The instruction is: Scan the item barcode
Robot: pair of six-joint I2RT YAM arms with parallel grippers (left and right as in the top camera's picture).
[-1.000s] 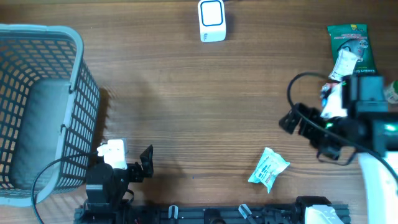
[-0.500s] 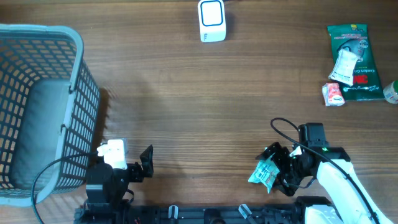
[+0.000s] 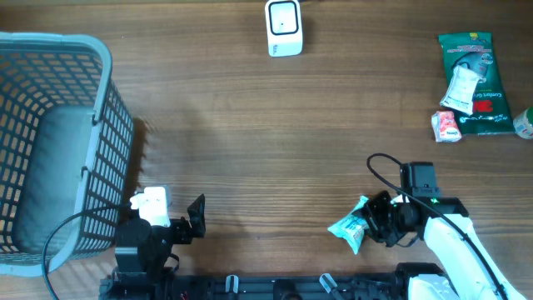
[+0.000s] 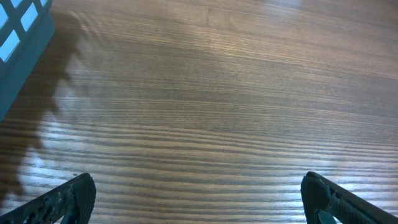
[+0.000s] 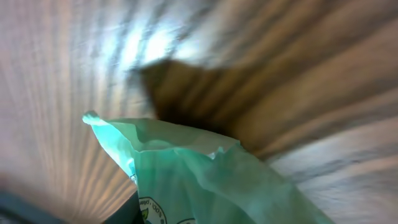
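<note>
overhead: at five o'clock on the desk [image 3: 250, 150], the right hand [image 3: 373, 225] pinches the green packet [image 3: 348, 231]; the scanner [image 3: 283, 27] sits at twelve.
left wrist: the left hand [image 4: 199, 200] is spread wide above the desk.
right wrist: the green packet [image 5: 205, 177] fills the lower frame.

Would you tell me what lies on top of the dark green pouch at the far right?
A white sachet lies across the dark green pouch, hiding the print beneath. A small red-and-white packet sits at its lower left corner; overlap is unclear.
</note>
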